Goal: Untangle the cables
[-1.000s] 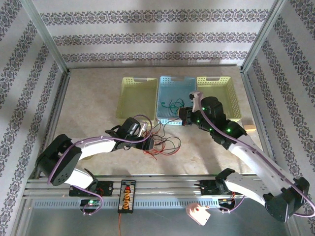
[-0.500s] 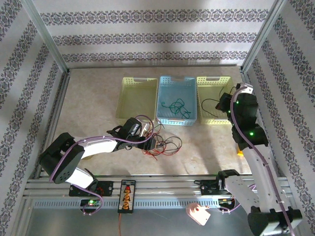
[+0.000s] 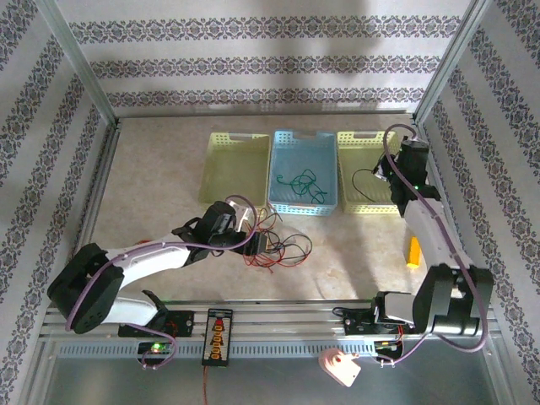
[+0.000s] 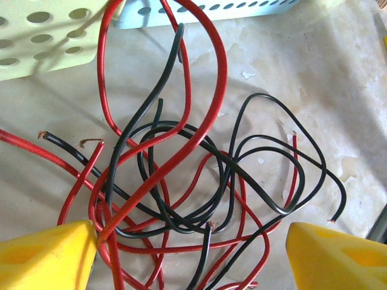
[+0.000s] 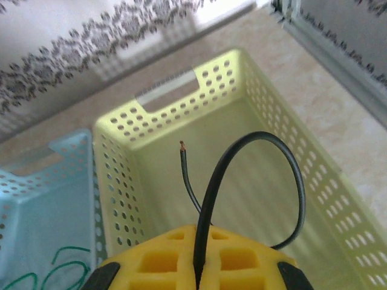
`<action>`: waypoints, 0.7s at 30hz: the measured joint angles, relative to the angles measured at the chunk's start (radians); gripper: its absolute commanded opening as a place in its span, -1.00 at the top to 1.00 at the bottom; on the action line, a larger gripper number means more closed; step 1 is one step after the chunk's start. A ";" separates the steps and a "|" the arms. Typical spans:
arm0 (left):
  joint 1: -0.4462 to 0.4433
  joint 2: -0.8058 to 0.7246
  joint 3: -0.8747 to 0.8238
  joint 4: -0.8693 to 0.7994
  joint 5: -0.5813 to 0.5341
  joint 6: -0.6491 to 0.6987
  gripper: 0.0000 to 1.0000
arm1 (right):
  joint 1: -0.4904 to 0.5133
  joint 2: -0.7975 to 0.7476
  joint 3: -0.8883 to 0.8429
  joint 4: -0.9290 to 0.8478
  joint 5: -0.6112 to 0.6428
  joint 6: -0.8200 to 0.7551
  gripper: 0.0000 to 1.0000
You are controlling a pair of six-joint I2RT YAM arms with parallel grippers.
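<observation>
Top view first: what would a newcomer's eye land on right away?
A knot of red and black cables lies mid-table under the open left gripper. At the far right, the right gripper pinches a black cable over the right-hand yellow-green basket. A green cable lies in the blue basket.

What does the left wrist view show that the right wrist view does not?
Left wrist: tangled red cables and black cables on the table, between the open jaws of the left gripper. Right wrist: the right gripper, shut on one black strand above the right-hand yellow-green basket; a green cable. Both: the blue basket.
</observation>
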 measured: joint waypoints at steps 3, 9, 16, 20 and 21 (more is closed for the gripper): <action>0.000 -0.016 -0.012 0.004 -0.001 -0.002 -0.64 | -0.008 0.082 0.022 0.007 -0.032 0.003 0.79; 0.000 -0.020 -0.027 0.016 -0.025 -0.002 -0.67 | -0.010 0.116 0.023 0.008 -0.101 0.046 0.12; 0.000 -0.023 -0.047 0.042 -0.060 -0.003 -0.70 | 0.123 -0.053 -0.019 -0.032 -0.095 0.019 0.06; 0.000 -0.022 -0.047 0.046 -0.068 -0.003 -0.69 | 0.285 -0.176 -0.055 -0.072 -0.092 -0.024 0.05; 0.000 -0.022 -0.047 0.047 -0.070 -0.004 -0.69 | 0.345 -0.205 -0.068 -0.085 -0.096 -0.039 0.04</action>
